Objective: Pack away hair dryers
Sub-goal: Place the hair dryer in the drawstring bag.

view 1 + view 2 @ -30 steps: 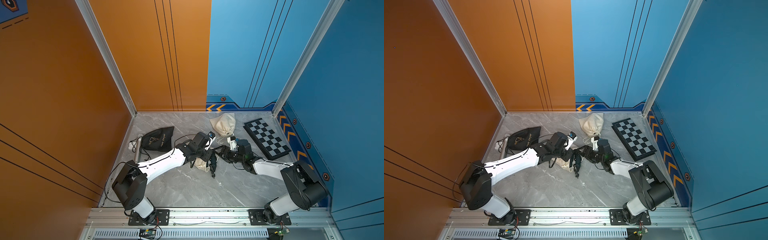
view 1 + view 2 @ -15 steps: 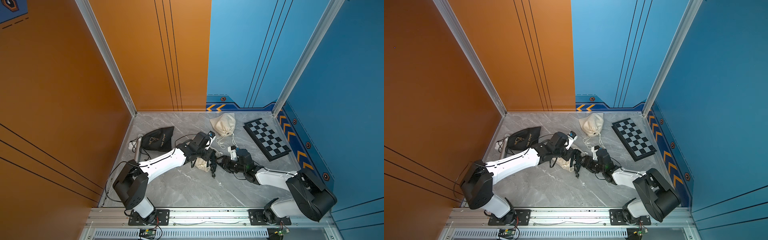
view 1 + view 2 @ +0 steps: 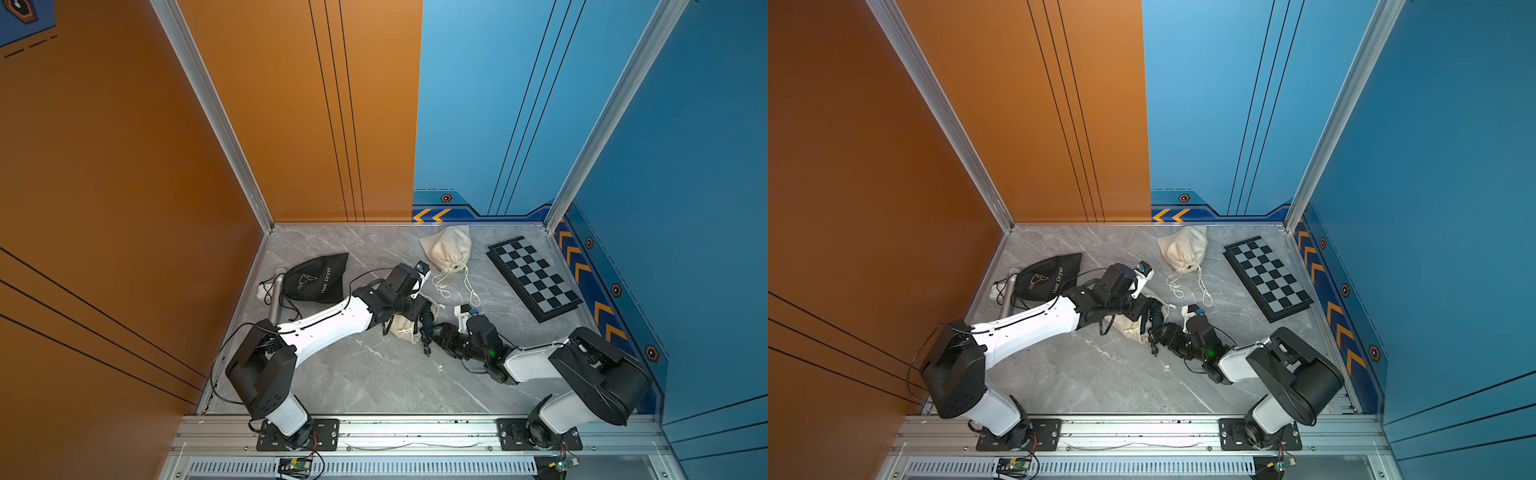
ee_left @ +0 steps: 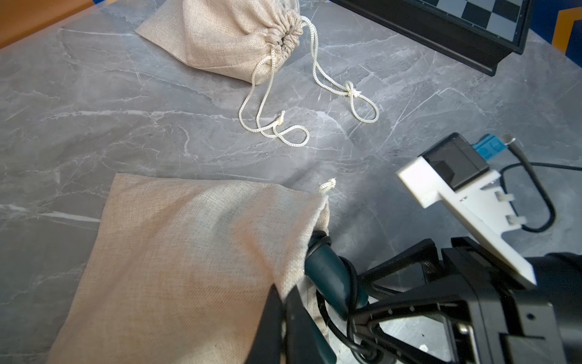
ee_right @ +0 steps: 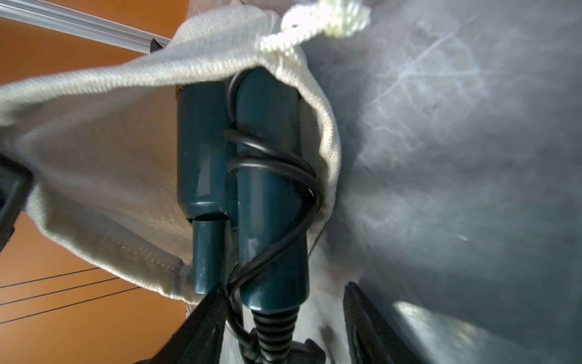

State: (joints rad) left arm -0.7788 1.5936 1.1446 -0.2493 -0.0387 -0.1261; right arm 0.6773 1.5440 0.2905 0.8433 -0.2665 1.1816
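Your left pincer is pinched shut on the hem of the beige pouch. That grip looks meant to lift the lip off the tabletop so the mouth gapes for loading. The teal hair dryer sits partway in that mouth, its far end tucked under the cloth. Its butt end and the black cord wound round it poke out. Your right pincer straddles that butt end with its jaws parted. One finger lies against the cord side and the other stands clear with a gap showing, so I judge it a clamp about to close rather than a finished grip. In both top views the dryer lies just off the right pincer toward ten o'clock, with the pouch beyond it on the same line, near the middle of the tabletop. The tied pouch sits at twelve o'clock and the black pouch at ten, both well apart from the work.
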